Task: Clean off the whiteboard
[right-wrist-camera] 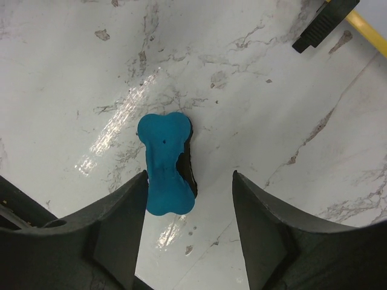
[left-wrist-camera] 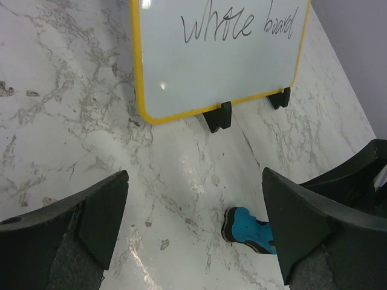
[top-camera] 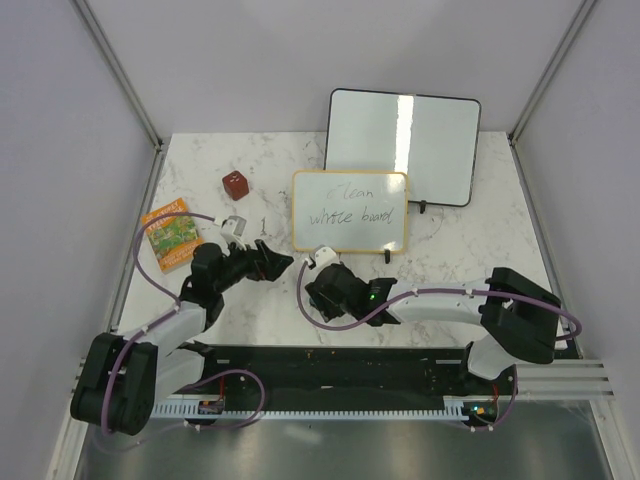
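The whiteboard (top-camera: 350, 210) has a yellow frame and black feet, stands mid-table and carries black handwriting. Its lower part shows in the left wrist view (left-wrist-camera: 217, 60). A blue bone-shaped eraser (right-wrist-camera: 164, 163) lies flat on the marble in front of the board. It also shows in the left wrist view (left-wrist-camera: 249, 230). My right gripper (right-wrist-camera: 189, 181) is open low over the table, and the eraser lies just inside its left finger (right-wrist-camera: 124, 223). My left gripper (left-wrist-camera: 195, 181) is open and empty, pointing at the board's lower left. In the top view the grippers sit side by side, left (top-camera: 278, 263) and right (top-camera: 322, 268).
A larger black-framed blank board (top-camera: 403, 145) leans at the back behind the whiteboard. A dark red cube (top-camera: 236, 183) and an orange packet (top-camera: 170, 233) lie at the left of the marble table (top-camera: 480, 240).
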